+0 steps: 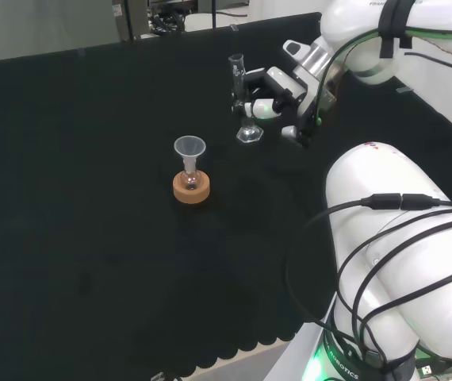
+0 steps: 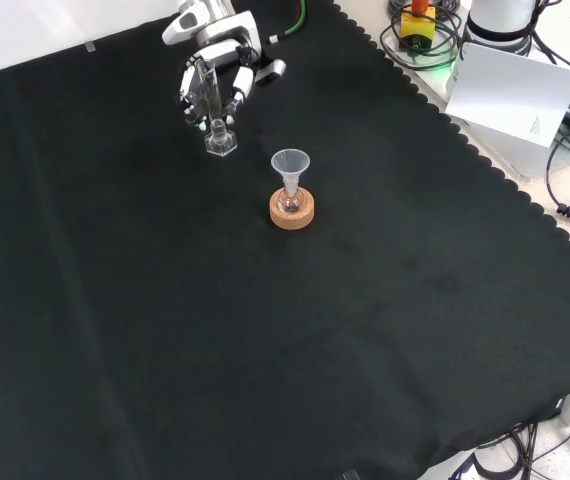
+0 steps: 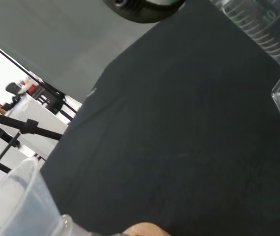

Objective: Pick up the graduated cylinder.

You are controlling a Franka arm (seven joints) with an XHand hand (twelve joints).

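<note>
Black cloth: the bench cover (image 2: 265,330) lies flat and bare across the near half in the front view; nothing stands there to obstruct.
Funnel assembly: a clear plastic funnel (image 2: 290,165) sits in a small round glass flask on a tan cork ring stand (image 2: 292,210), nearer the front camera than the cylinder and apart from it, a short way to the right in that view.
Task item: the tall clear glass graduated cylinder (image 1: 239,94) with a hexagonal foot is held upright; its foot (image 2: 220,142) is in the air above the cloth at the far side in the front view.
Hand state: the black and white robot hand (image 1: 267,94) has its fingers (image 2: 237,88) curled about the cylinder's tube above the foot, so it reads as gripping the cylinder; full contact on every side cannot be confirmed.
Wrist evidence: the cylinder's printed scale passes close by the camera, and the funnel rim shows at a distance.
Risk, slip: smooth glass held on a narrow tube could slide through the fingers in the air, dropping it foot first.
Risk, tilt: an uneven grip could tip the cylinder while the foot is off the cloth.
Risk, collision: a swing towards the front camera could strike the funnel and topple the flask off its ring.
</note>
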